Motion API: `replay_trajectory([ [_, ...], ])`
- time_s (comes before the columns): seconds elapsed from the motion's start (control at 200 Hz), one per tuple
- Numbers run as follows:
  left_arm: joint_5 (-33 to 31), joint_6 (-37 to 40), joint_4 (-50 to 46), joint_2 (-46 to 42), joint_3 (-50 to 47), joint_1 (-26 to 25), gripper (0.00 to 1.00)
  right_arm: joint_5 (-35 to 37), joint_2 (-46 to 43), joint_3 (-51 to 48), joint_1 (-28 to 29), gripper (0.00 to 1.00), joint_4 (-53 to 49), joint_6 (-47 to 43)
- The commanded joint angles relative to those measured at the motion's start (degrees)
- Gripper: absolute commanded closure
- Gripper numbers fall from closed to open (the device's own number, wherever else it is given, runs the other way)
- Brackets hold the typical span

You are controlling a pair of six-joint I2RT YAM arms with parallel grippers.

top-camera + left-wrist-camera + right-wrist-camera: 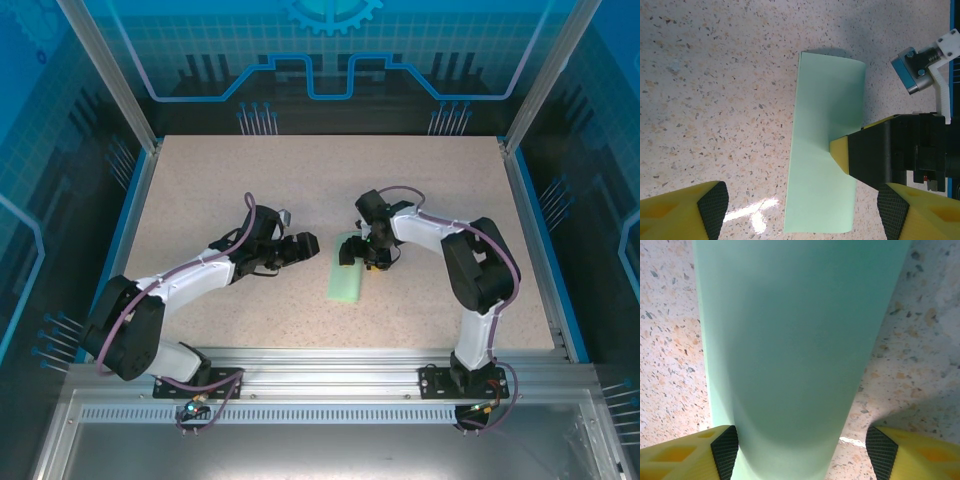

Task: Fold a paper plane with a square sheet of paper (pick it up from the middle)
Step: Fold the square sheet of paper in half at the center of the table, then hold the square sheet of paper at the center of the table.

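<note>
Speckled tabletop (200,200) carries a folded pale mint-green paper sheet (346,278) mid-frame. Right claw (362,256), released, straddles its upper end; left claw (307,247) gapes beside it.

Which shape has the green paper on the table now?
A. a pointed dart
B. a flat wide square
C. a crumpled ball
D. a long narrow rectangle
D: the green paper lies on the table as a long narrow rectangle, with straight sides and no pointed end.

A robot lab cell: speckled table (330,180) enclosed by aluminium frame (320,365) and blue printed panels (330,60).
</note>
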Motion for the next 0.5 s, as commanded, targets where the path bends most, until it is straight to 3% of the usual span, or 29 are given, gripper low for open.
replay_trajectory([
  [0.0,1.4,0.9,0.7,0.4,0.1,-0.3,0.18,2.3,3.0,0.3,-0.4,0.27,-3.8,-1.2],
  [0.495,1.6,1.3,0.6,1.1,0.2,-0.3,0.22,4.6,5.5,1.8,-0.3,0.25,-6.3,-0.6],
])
